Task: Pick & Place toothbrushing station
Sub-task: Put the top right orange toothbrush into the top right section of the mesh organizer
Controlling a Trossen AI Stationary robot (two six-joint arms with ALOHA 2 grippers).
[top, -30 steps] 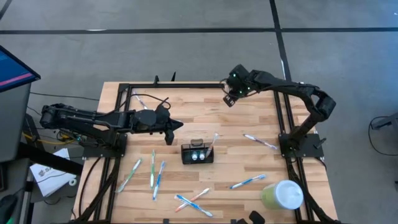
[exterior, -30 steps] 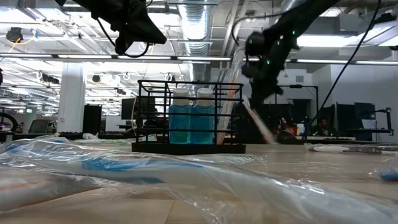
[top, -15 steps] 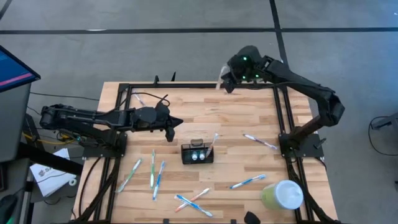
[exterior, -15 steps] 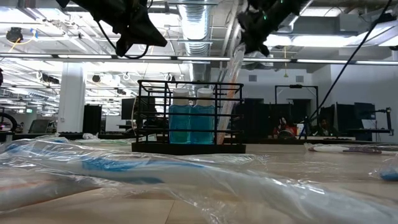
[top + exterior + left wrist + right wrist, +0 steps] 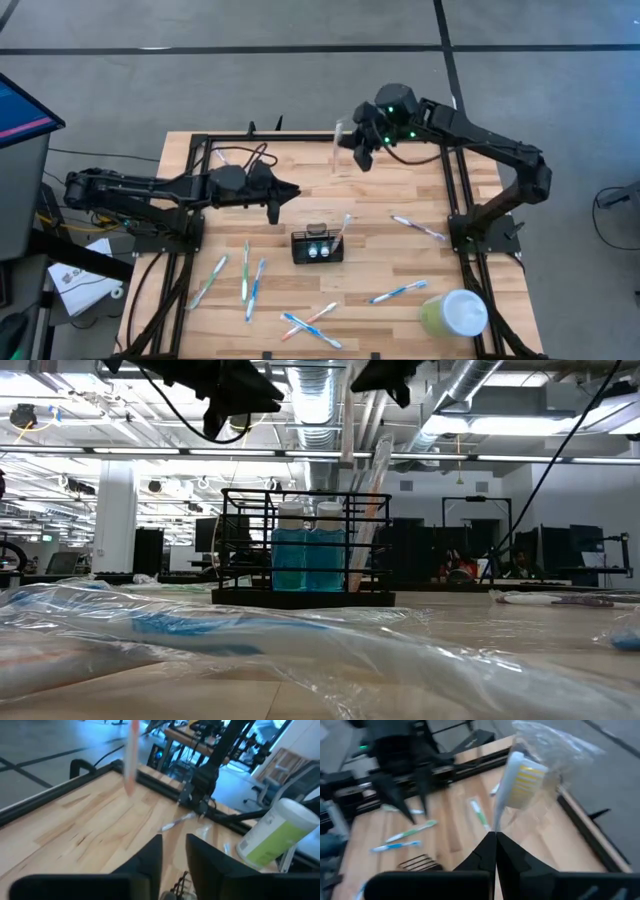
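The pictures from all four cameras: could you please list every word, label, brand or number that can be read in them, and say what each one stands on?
No text can be read in any view.
Paper on the floor beside the table's left edge: dark marks, too small to read.
Green cup: a blurred mark on its side, unreadable.
Blue bottles in the toothbrushing station: no legible label.
Wrapped toothbrush in the right gripper: no print legible.

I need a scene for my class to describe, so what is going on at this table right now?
The right gripper is shut on a wrapped toothbrush, holding it above the far side of the table. The left gripper hovers beside the black holder. More toothbrushes lie scattered, with a green cup near one corner.
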